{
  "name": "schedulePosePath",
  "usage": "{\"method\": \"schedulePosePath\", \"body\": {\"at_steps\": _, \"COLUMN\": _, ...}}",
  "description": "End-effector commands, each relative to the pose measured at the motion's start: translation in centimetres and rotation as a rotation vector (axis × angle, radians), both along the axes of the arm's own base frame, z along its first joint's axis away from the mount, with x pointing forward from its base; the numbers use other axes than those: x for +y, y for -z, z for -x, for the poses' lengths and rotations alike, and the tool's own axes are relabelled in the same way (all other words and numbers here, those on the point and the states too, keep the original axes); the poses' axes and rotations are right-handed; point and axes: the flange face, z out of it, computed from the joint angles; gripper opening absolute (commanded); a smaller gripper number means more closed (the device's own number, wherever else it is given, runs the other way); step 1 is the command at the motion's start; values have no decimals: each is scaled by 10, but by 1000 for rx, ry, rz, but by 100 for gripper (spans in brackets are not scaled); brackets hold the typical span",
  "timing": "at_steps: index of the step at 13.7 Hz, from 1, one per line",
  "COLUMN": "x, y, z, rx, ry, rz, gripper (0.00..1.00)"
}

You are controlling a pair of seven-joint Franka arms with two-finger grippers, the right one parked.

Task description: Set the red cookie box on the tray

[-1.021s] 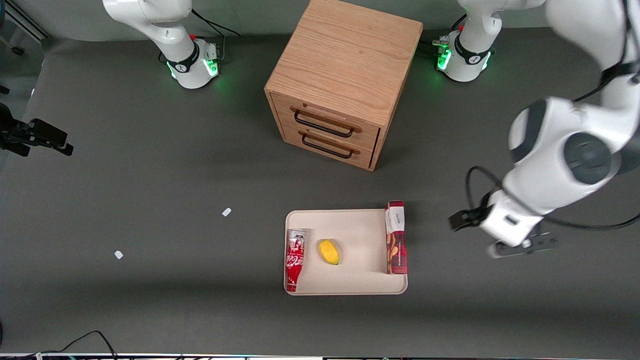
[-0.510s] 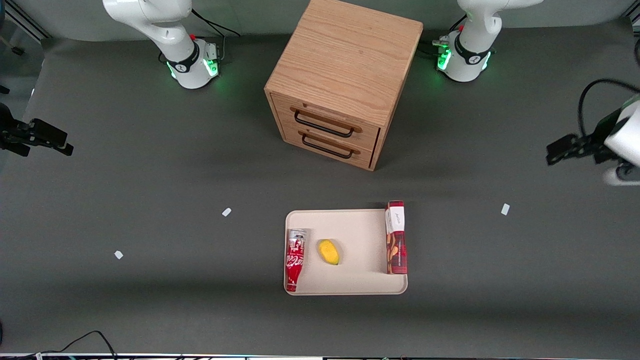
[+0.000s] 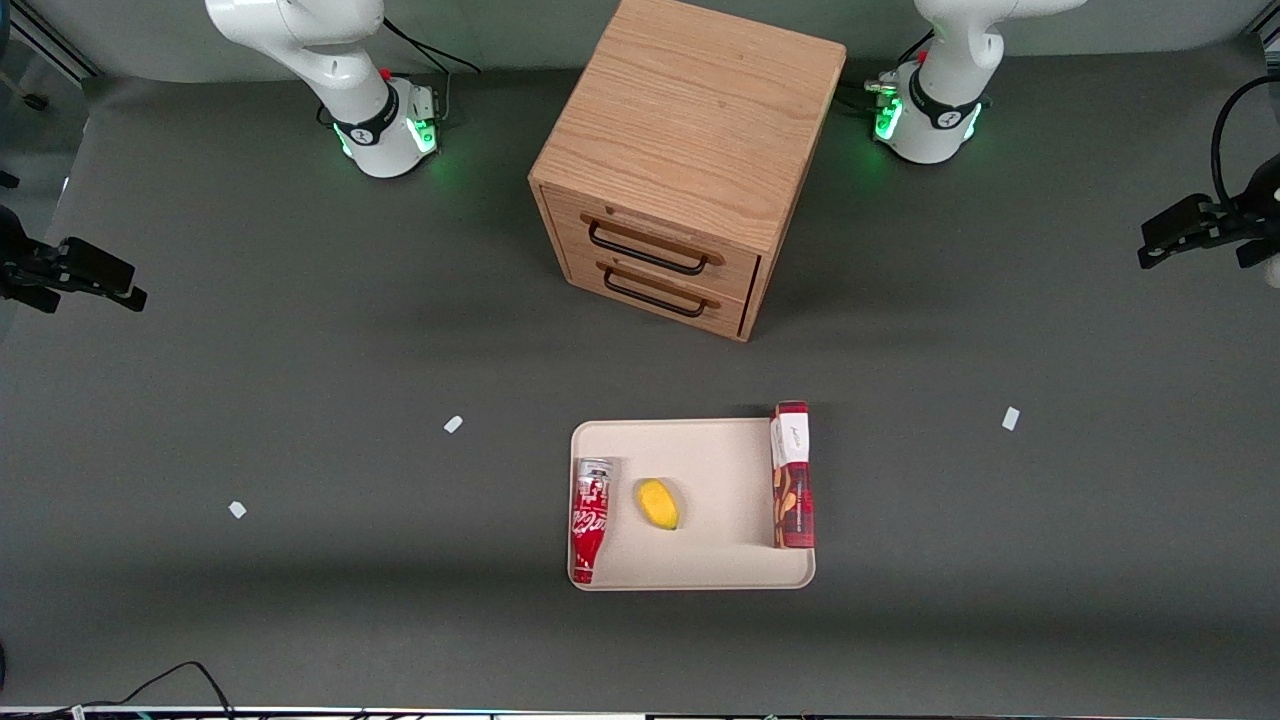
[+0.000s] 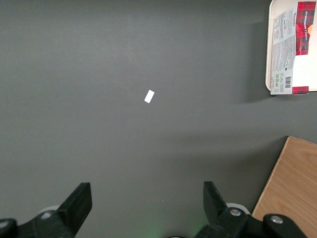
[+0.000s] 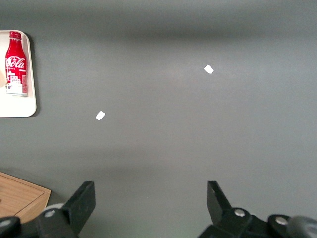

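Observation:
The red cookie box (image 3: 791, 476) lies along the edge of the cream tray (image 3: 715, 460) that faces the working arm's end of the table, resting on the rim. It also shows in the left wrist view (image 4: 293, 47) on the tray's rim (image 4: 270, 59). My left gripper (image 4: 147, 198) is open and empty, high above bare grey table far from the tray, at the working arm's end. In the front view its black fingers show at the frame's edge.
A red soda bottle-can (image 3: 590, 518) and a yellow fruit (image 3: 658, 503) lie on the tray. A wooden two-drawer cabinet (image 3: 685, 160) stands farther from the front camera than the tray. Small white tape marks (image 3: 1011, 418) (image 3: 453, 424) (image 3: 237, 509) lie on the table.
My left arm has swung away from the tray toward the working arm's end of the table and farther from the front camera. The cookie box and the tray have not moved.

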Motion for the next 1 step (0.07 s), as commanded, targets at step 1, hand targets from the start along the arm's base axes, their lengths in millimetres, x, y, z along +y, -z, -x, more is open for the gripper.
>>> {"method": "schedulePosePath", "body": {"at_steps": 1, "x": 0, "y": -2, "z": 5, "rx": -14, "ry": 23, "rz": 11, "gripper": 100}}
